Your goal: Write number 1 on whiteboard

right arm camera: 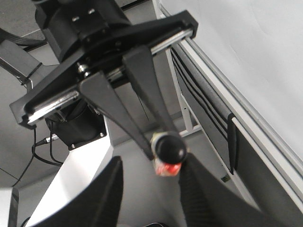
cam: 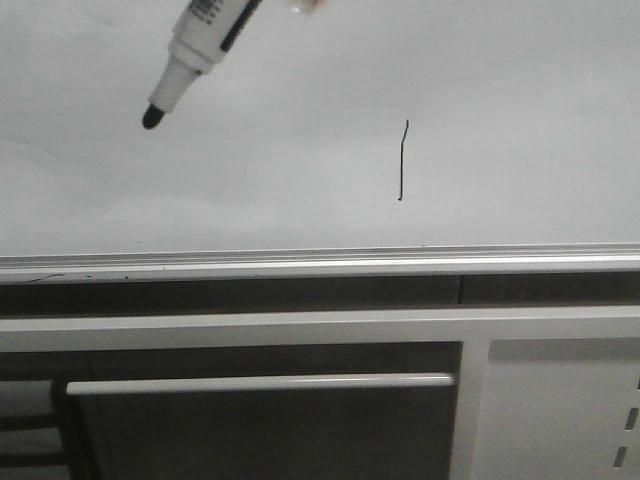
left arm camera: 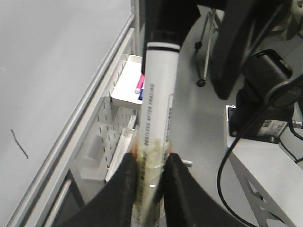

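The whiteboard fills the upper front view, with a silver rail along its lower edge. The number 1 is a thin black near-vertical stroke on it, right of centre; it also shows in the left wrist view. My left gripper is shut on a white marker. The marker's black tip hangs off the board at upper left, far from the stroke. My right gripper is open and empty, facing the left gripper's fingers and the marker's black rear end.
Below the rail is a white cabinet with a bar handle. A small white tray holding pink and blue markers hangs on a perforated panel. Black equipment and cables stand beside the board.
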`<state>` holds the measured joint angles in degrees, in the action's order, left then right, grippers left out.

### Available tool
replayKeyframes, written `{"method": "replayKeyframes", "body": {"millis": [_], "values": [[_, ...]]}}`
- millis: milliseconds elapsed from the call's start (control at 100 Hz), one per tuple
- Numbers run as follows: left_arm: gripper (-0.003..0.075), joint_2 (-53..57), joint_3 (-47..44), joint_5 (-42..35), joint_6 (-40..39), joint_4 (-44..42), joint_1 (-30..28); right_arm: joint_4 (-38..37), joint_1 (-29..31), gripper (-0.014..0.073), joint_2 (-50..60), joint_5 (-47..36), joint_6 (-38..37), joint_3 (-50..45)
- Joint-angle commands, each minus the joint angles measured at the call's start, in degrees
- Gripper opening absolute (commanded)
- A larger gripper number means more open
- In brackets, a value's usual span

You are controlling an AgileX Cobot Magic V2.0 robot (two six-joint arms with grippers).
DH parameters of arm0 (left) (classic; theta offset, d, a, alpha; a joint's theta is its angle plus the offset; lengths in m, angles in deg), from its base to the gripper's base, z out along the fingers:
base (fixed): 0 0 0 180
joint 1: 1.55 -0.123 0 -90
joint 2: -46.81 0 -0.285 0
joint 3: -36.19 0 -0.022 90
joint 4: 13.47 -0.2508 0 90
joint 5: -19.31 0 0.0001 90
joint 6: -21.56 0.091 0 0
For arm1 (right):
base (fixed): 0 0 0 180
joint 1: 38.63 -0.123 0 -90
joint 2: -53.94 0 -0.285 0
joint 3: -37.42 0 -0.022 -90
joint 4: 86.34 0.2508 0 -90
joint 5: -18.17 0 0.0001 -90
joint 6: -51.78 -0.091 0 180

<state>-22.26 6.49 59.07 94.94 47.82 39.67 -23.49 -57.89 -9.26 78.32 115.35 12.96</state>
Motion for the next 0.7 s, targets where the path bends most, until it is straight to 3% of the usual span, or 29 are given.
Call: {"method": "replayKeyframes", "body": {"millis": [0,200,510,690], "values": [[-0.002,1.71,1.87,-2.33,-0.94,3.07,0.12,3.69,-0.12,0.0295,0.65,-2.27,-0.16,1.93],[-0.002,3.67,1.27,-7.28,-5.39,-0.56,0.12,3.66,-0.12,0.0314,3.73,-9.74,-0.94,1.93],[-0.002,14.72,-11.93,-31.87,-5.47,5.64,0.12,-0.62,-0.12,0.0314,11.24,-21.05,-3.59,1.41],[-0.002,18.52,-16.46,-39.77,-5.47,8.44,0.12,-0.51,-0.12,0.0314,11.83,-23.75,-3.59,-0.17]]}}
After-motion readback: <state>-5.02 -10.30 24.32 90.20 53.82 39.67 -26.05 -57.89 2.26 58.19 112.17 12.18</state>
